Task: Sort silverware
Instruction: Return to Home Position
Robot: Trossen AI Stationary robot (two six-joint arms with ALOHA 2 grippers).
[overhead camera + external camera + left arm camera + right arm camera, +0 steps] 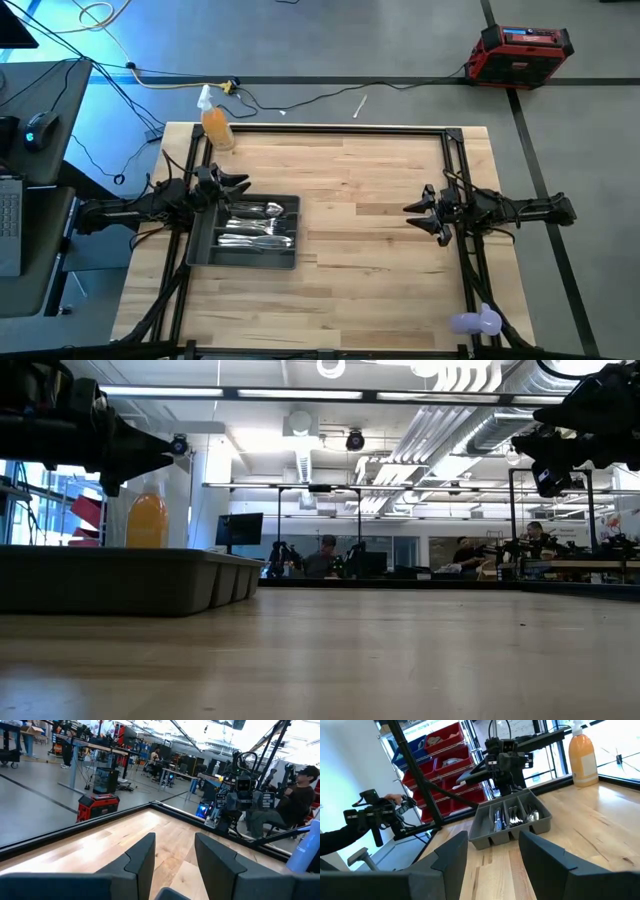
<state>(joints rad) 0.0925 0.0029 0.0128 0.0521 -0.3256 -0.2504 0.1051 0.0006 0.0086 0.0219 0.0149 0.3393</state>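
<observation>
High view: silverware (255, 225) lies in the tray (240, 258) on the desk (370, 280); you have no loose piece showing. Left gripper (240, 183) hangs at the tray's edge, right gripper (415, 212) well apart, both with fingers spread, empty. Sorting looks complete; you need only park both arms.

L gripper (175, 842) fingers apart, wood table (100, 845), R arm (239, 795) opp., red box (97, 806) on floor

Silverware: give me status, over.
Left gripper open, empty, raised by tray far rim. Right gripper open, empty, over table's right side. Silverware in tray compartments, none loose on table. Orange bottle at far edge, clear of tray.
</observation>
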